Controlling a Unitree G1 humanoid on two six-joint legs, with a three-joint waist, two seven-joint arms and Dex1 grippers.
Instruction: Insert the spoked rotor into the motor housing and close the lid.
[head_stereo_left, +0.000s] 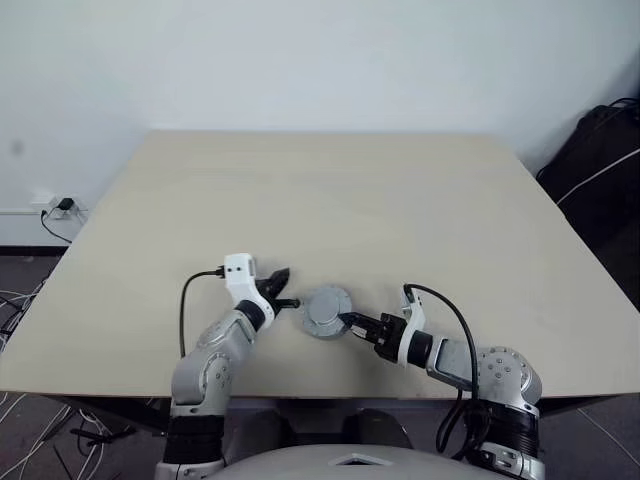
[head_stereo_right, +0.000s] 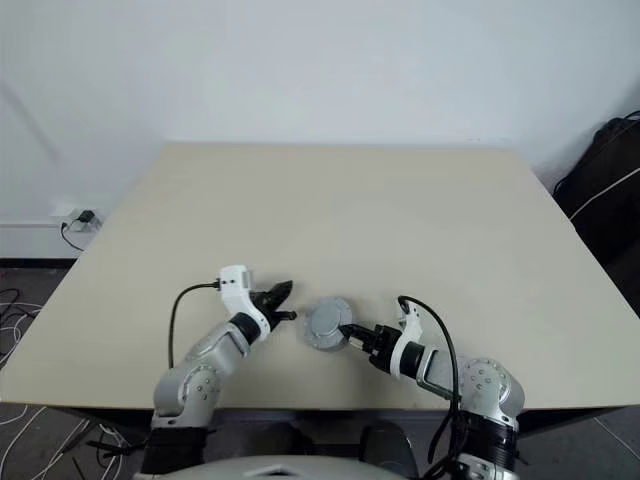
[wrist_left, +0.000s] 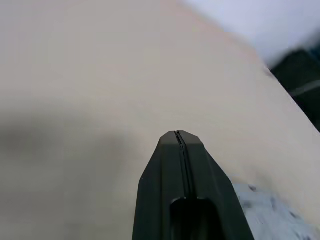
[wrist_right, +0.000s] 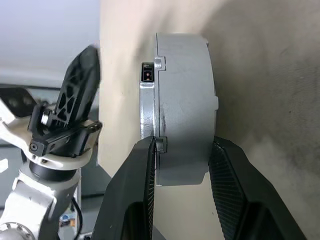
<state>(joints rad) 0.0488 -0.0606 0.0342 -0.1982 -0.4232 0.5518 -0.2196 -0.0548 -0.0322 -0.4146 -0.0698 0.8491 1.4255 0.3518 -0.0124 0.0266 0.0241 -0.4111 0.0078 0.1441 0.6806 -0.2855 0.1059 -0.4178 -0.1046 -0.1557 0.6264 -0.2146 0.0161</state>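
A round silver-grey assembly, the motor housing (head_stereo_left: 327, 312) with the lid (wrist_right: 148, 107) already seated on it, is seen on the near middle of the table (head_stereo_left: 330, 200), between the two arms. No spoked rotor is seen lying apart, so it is judged to be inside already.

The right gripper (head_stereo_left: 349, 322) is seen at the assembly's near-right edge. In the right wrist view its two fingers (wrist_right: 142, 170) are clamped across the body's thickness, one on the lid face and one on the back face, so the disc's axis runs from finger to finger.

The left gripper (head_stereo_left: 280, 288) is set just left of the assembly, apart from it, its fingers (wrist_left: 181, 165) pressed together on nothing and aimed toward the right.

The closing is judged all but done. Whatever pressing or checking remains is best served by the right arm, which alone has contact; the left tip would have to be brought rightward onto the lid's face.
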